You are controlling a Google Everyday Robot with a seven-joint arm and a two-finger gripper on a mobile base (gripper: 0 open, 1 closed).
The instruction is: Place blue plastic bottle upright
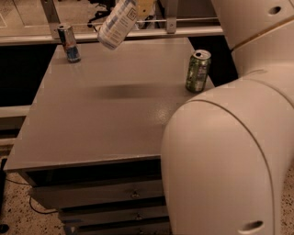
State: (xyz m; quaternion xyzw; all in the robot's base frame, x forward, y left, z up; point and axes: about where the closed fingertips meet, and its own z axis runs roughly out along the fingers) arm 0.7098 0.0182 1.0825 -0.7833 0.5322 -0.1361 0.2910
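Observation:
The blue plastic bottle (117, 22) hangs in the air above the far edge of the grey table (105, 128). It is tilted, with its base pointing down and left and its top running out of the top of the view. Its pale blue-and-white label shows. My gripper (143, 8) is at the top edge of the view, shut on the bottle's upper part, and only a small tan piece of it shows. The bottle's shadow lies on the table below it.
A slim blue-and-silver can (69, 42) stands at the table's far left corner. A green drink can (198, 70) stands near the right edge. My white arm body (229, 156) fills the right foreground. A metal rail (183, 31) runs behind the table, and drawers (101, 197) sit under it.

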